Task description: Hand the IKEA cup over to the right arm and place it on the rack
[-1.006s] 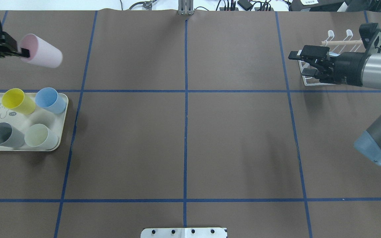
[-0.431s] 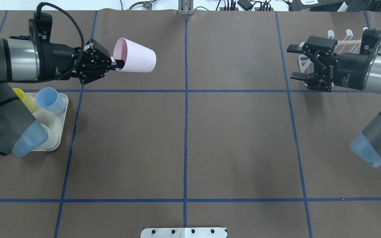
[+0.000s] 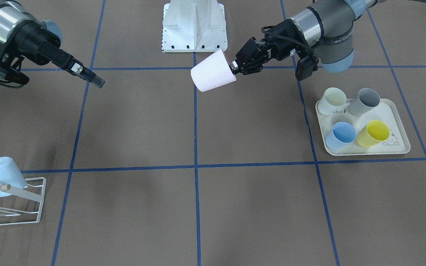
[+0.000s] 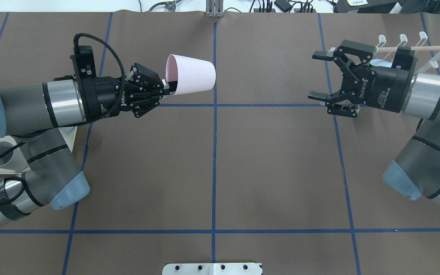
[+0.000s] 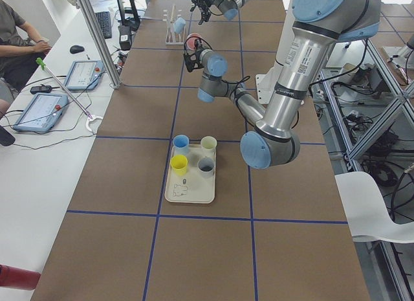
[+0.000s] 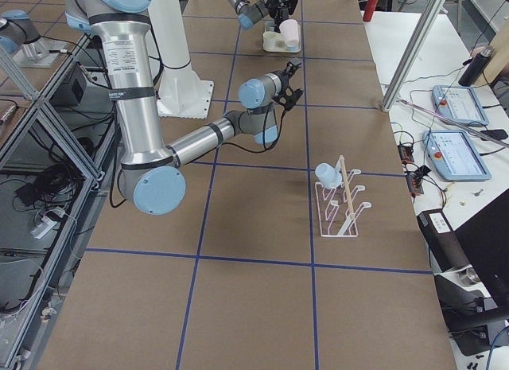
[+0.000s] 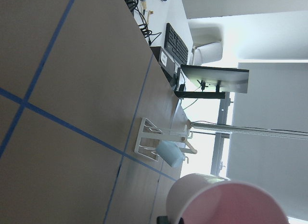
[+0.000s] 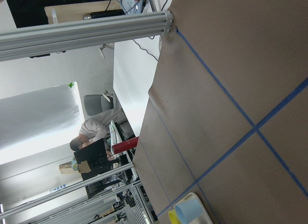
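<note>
Pink IKEA cup [image 4: 193,75] hangs sideways at upper centre, its rim pinched by the left gripper [image 4: 169,86], one finger inside; right gripper [image 4: 315,76], upper right, gapes wide, empty.

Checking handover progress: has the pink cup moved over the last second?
Yes. In the overhead view the pink cup, held by the left tool, has travelled rightward from the far left until its base reaches the centre blue tape line.

Robotics lab, taped grid table [image 4: 281,172], aluminium framing [image 6: 413,48], teach pendants [image 6: 456,105]
</note>
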Controlling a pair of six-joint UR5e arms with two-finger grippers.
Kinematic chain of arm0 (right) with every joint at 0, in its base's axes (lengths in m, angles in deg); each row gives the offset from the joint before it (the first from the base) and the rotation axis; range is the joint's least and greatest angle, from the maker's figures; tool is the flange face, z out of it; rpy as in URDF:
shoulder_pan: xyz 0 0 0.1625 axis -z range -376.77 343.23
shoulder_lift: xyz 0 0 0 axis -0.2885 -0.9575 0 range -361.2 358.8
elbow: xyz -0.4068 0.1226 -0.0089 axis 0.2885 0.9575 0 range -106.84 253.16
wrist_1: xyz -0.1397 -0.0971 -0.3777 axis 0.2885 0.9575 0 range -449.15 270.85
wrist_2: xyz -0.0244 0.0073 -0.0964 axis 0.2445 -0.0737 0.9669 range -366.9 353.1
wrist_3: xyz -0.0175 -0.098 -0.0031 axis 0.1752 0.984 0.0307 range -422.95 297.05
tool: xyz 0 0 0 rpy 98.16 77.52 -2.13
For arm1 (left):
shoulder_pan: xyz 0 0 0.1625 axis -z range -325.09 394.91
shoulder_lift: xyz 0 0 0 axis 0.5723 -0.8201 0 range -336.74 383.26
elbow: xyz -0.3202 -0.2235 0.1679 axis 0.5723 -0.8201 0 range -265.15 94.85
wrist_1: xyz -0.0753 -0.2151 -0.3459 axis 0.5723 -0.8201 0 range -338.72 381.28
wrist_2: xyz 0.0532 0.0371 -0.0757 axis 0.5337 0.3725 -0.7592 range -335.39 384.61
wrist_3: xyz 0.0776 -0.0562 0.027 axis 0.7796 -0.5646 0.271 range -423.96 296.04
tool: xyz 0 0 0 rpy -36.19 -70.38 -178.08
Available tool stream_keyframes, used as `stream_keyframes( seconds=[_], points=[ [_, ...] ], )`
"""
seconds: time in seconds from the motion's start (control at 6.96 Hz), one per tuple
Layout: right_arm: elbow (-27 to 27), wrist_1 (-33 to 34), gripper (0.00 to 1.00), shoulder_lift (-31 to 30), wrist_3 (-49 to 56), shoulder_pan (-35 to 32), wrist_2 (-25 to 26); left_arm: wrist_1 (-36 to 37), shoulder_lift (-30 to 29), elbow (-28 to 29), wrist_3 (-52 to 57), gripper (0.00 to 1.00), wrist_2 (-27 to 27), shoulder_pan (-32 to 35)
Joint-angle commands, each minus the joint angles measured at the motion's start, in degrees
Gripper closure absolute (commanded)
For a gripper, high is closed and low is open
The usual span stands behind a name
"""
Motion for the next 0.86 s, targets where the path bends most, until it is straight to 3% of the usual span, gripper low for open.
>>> stream_keyframes(
  seconds=[0.0,0.14,0.72],
  points=[
    [-0.13,-0.15,0.01,4.49,-1.09,5.84,5.59,-6.65,-1.6,3.43,-3.62,1.0,0.92,-2.39],
    [-0.3,-0.07,0.01,4.95,-1.09,7.61,7.62,-7.64,-4.3,5.28,-3.73,1.0,3.97,-3.88],
    [-0.04,0.37,0.01,6.36,-1.09,9.99,9.83,-7.47,-8.54,7.22,-3.64,1.0,4.35,-5.92]
  ],
)
